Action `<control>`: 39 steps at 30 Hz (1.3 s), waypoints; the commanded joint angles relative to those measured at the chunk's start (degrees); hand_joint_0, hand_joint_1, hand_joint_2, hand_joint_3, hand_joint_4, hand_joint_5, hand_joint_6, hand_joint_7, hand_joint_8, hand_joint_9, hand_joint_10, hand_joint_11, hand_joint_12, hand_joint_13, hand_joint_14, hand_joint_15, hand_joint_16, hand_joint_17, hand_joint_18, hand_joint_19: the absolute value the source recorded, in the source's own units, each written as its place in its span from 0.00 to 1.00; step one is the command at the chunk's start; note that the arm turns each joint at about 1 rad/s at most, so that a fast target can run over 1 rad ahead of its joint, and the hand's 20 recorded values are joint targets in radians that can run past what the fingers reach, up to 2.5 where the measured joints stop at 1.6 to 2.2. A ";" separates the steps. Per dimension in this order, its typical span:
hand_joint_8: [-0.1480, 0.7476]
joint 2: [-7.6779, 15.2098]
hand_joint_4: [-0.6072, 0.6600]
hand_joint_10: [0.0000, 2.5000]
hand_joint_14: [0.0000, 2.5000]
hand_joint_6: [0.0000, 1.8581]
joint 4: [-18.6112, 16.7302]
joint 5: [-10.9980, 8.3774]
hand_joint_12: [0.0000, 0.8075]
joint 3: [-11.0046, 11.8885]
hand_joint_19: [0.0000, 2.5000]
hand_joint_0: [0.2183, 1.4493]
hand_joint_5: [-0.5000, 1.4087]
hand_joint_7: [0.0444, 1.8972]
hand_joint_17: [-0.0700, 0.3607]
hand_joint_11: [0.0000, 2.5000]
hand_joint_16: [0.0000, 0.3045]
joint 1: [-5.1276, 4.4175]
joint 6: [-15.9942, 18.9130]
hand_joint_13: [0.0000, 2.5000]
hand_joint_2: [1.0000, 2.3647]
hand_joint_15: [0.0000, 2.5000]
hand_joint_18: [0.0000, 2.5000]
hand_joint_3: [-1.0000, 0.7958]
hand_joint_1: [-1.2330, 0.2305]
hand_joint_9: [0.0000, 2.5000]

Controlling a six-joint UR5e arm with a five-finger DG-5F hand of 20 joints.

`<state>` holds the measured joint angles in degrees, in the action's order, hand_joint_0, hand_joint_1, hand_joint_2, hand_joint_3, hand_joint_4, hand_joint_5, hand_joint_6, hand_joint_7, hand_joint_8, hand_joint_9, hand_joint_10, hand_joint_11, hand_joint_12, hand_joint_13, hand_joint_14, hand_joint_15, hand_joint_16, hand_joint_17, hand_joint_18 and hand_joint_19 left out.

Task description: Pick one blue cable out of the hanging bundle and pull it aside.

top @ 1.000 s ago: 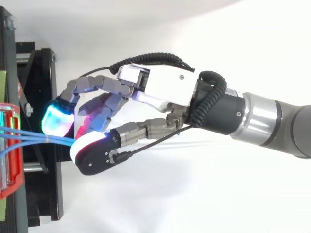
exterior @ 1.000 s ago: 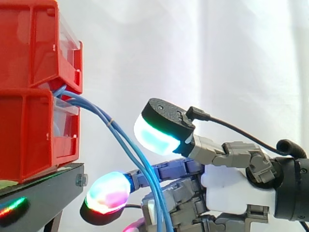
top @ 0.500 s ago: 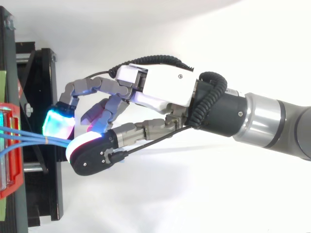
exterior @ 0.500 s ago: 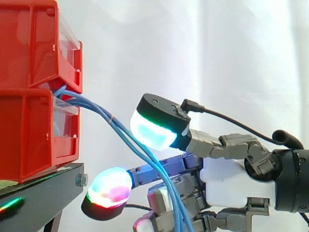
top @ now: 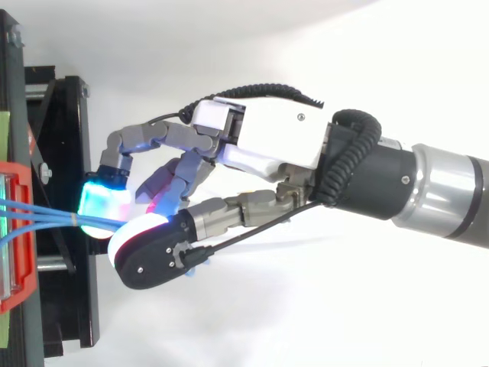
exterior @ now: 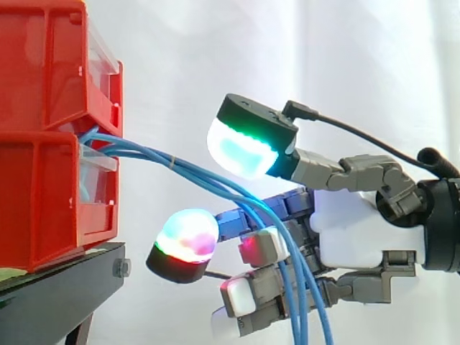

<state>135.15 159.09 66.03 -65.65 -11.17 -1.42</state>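
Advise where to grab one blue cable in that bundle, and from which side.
Pinch the free span right of the small band, where the blue cables fan apart into single strands. Come from the right, level: the red bins block their left end.

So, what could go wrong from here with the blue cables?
1. Several blue cables run together through the curled fingers of the hand, so it may drag the bundle, not one cable.
2. They come out of the red bins; a harder pull could strain them there or shift the bins.
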 commanded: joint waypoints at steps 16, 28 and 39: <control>0.44 -1.56 0.59 0.01 0.01 0.30 9.40 -1.16 0.35 4.13 0.16 0.32 0.22 0.62 0.37 0.37 0.13 -0.08 2.21 0.44 0.01 0.25 0.27 0.33 0.37 0.54; 0.44 -1.56 0.58 0.01 0.01 0.37 10.98 -3.01 0.35 6.15 0.17 0.32 0.20 0.51 0.38 0.37 0.14 -0.70 3.35 0.43 0.01 0.25 0.27 0.33 0.34 0.53; 0.46 -1.56 0.52 0.01 0.01 0.49 13.35 -3.54 0.38 6.85 0.16 0.32 0.18 0.39 0.41 0.37 0.16 -1.40 5.19 0.44 0.01 0.25 0.29 0.49 0.32 0.51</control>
<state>133.60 172.12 62.70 -58.83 -12.42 3.09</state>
